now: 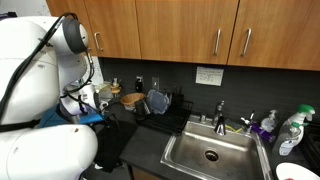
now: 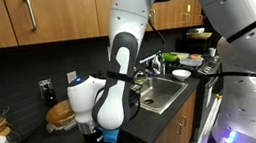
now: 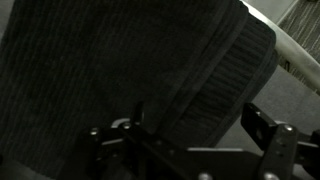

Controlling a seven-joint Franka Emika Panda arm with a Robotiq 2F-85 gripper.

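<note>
Sink [image 1: 185,150]: well apart from my claw [image 3: 190,125], set in the dark counter [image 1: 150,145].
Faucet [image 1: 221,112]: behind that sink.
Wooden bowl [image 1: 131,100]: near, farther back on the counter.
Cabinets [image 1: 170,25]: overhead.

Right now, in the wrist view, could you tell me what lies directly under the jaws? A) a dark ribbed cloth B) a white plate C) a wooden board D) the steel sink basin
A: the wrist view shows a dark ribbed cloth filling the frame beneath the open jaws, while the sink sits farther along the counter.
</note>
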